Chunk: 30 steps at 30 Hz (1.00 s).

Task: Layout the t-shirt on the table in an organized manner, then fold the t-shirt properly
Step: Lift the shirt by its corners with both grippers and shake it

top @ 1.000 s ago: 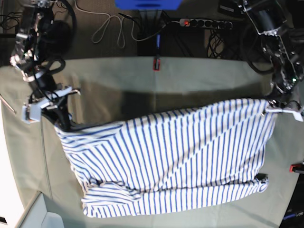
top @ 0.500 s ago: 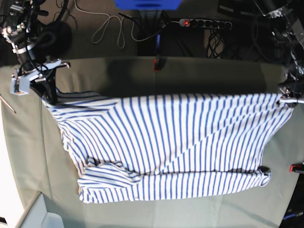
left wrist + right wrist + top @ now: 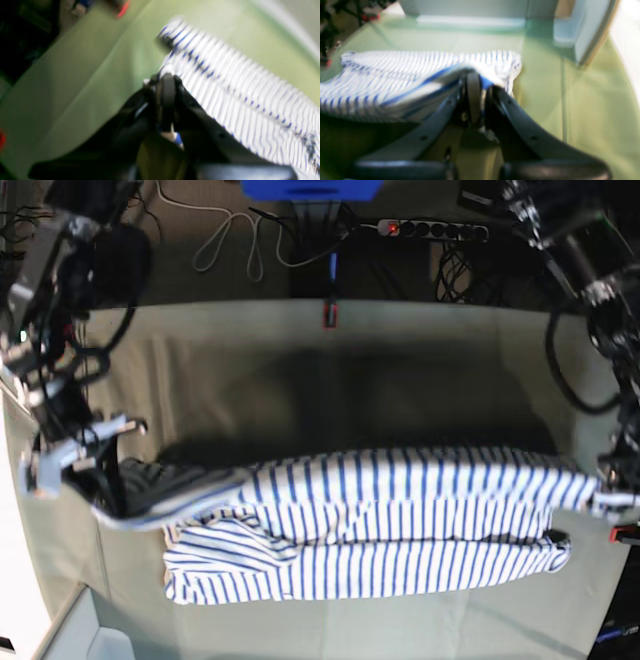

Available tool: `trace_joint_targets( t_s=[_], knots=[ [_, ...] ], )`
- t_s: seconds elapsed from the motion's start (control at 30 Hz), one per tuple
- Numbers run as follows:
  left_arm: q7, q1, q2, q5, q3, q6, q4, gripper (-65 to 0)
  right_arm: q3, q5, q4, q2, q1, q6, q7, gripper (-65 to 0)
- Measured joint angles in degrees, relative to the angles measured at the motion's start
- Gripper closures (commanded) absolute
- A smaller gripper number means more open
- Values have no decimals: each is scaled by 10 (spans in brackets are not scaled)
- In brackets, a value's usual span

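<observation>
A: Left end effector (image 3: 167, 82) and right end effector (image 3: 476, 82) each clamped a corner of the t-shirt (image 3: 380, 520).

B: Shirt stretched between them, lower half on the table (image 3: 400, 360). Red clamp (image 3: 329, 313) and power strip (image 3: 432, 227) beyond. Wrist views blurred.

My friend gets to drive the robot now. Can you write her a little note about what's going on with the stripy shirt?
Left gripper: shut on one end of the t-shirt's raised edge.
Right gripper: shut on the other end of that edge.
The t-shirt lies stretched across the table, its gripped edge held up and the rest resting on the cloth.
Done: both ends are gripped and the shirt is pulled out long.
Left: lay it flat and smooth, let go, then do the folds.
</observation>
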Motion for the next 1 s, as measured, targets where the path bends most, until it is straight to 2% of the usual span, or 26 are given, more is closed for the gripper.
trace_joint_targets(
  t_s=[0.13,0.3,0.43,0.63,0.8,0.93,1.0],
  knots=[
    [4,-129,-16,-3,65,2,-83,-1,-3,-9,-77,14,168,-1,-49,0],
    [-14,-286,-24,1,97,3,-228,-1,-20,-94,-212,29,344,0,-55,0],
    [-49,-402,-23,0,142,4,-325,-1,-29,-115,-330,38,469,2,-20,0],
    [-129,-534,-30,0,214,11,-406,-1,-37,-128,-454,83,622,0,35,0],
    [-147,-567,-16,-9,247,1,-409,-1,-61,-124,-473,98,664,0,71,0],
    [-139,-547,-16,-7,226,4,-410,-1,-59,-126,-474,112,639,1,64,0],
    [-145,-513,-17,-6,201,5,-390,-1,-59,-124,-449,113,597,2,69,0]
  ],
)
